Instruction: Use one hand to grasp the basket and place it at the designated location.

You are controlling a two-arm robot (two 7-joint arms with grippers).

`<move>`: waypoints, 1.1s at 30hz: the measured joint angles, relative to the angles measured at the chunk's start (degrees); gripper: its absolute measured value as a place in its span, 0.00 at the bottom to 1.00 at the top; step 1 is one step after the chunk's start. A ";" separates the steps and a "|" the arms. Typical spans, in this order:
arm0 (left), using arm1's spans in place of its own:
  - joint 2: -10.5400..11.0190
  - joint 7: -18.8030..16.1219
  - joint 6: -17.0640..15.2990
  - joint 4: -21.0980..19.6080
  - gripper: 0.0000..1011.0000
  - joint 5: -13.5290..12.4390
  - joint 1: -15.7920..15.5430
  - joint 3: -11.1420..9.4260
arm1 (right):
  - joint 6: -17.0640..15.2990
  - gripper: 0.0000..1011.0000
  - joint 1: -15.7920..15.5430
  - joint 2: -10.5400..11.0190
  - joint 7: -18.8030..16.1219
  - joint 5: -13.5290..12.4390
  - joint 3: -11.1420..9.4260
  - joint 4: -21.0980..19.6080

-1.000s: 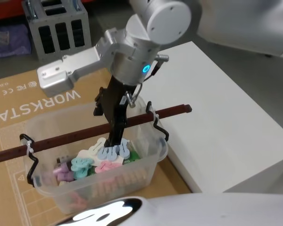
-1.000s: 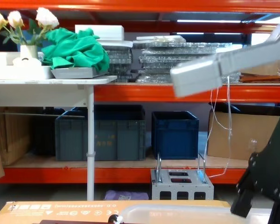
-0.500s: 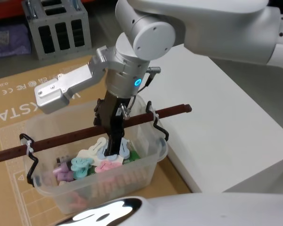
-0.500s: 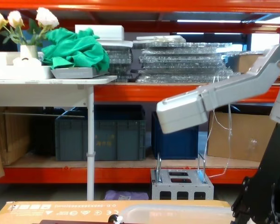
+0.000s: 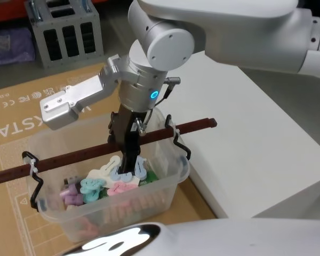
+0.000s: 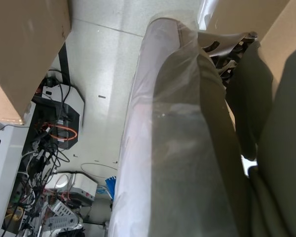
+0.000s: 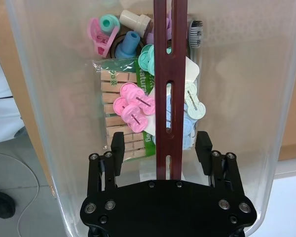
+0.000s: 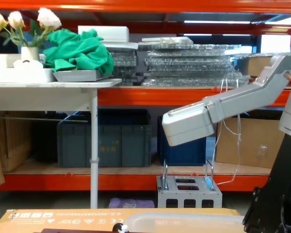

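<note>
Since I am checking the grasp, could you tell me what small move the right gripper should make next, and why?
Probably close the right gripper on the dark red bar across the basket: its fingers stand open either side of it, not yet touching.

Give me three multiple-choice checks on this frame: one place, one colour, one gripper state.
1. The basket sits on: A the floor; B the cardboard carton; C a shelf.
2. The bar across the basket is: A green; B yellow; C dark reddish brown.
3. The right gripper is: A open, fingers flanking the bar; B shut on the bar; C clear of the basket.
Answers: B, the carton shows beneath the basket; C, seen in the head and right wrist views; A, gaps show between each finger and the bar.
</note>
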State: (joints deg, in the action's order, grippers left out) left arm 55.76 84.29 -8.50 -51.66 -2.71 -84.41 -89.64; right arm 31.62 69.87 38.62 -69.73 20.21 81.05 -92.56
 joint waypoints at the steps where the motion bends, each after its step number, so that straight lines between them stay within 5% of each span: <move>1: 0.00 0.00 0.00 0.00 0.00 0.00 0.00 0.00 | 0.12 0.85 0.05 0.06 0.10 -0.05 0.03 0.04; 21: 0.00 0.00 0.00 0.00 0.00 0.00 0.00 0.00 | 0.61 0.24 0.07 0.94 0.72 -1.01 -0.08 0.27; 33: 0.00 0.00 0.00 0.00 0.00 0.00 0.00 0.00 | 0.62 0.23 -0.27 1.49 0.67 -1.64 -0.61 0.19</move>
State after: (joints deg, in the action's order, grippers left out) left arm 55.76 84.28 -8.50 -51.65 -2.71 -84.41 -89.64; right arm 32.24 69.60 40.11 -69.07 18.57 80.44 -92.38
